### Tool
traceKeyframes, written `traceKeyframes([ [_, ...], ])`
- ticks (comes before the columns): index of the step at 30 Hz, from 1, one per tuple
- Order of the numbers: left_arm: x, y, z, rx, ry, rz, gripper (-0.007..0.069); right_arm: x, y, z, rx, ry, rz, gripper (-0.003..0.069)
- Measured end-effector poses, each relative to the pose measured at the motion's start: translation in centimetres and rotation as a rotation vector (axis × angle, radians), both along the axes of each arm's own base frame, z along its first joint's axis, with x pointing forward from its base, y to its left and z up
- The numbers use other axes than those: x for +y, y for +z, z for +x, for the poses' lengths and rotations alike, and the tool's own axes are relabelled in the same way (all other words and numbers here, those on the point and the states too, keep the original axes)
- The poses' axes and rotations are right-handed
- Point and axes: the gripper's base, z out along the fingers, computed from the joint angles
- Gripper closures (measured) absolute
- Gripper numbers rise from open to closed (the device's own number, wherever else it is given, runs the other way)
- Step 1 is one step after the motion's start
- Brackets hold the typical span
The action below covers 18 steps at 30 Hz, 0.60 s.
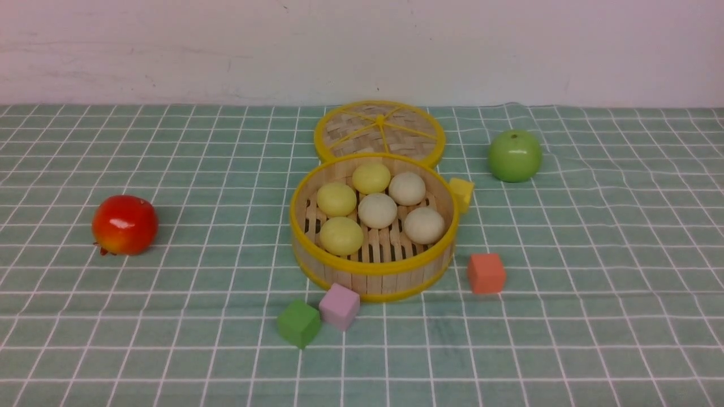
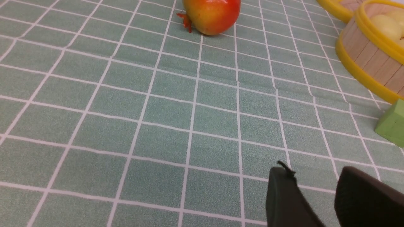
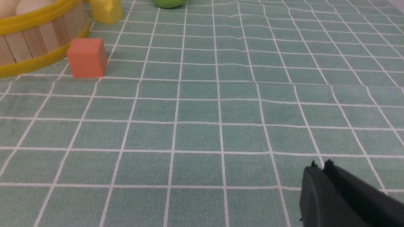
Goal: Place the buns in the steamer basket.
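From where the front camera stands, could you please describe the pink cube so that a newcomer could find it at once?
Find the big round steamer basket in the middle of the green checked cloth. Two small cubes sit touching each other at its near edge. The pink cube is the pale one against the basket's yellow bottom rim; its neighbour, the green cube, lies nearer the camera, to the left.

No writing, labels, brand marks or numbers can be read on anything in the front or either wrist view.

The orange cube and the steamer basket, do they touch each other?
Apart. In the front view, a strip of green cloth shows between the orange cube and the lower yellow rim of the steamer basket.
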Motion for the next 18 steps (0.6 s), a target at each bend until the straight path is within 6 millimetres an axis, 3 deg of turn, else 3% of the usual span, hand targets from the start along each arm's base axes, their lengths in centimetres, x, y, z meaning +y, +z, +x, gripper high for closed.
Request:
traceKeyframes([
  [18, 0.00, 0.00, 0.00, 0.000, 0.000, 0.000, 0.0386, 0.00, 0.00, 0.00, 0.000, 0.000, 0.000, 0.0624],
])
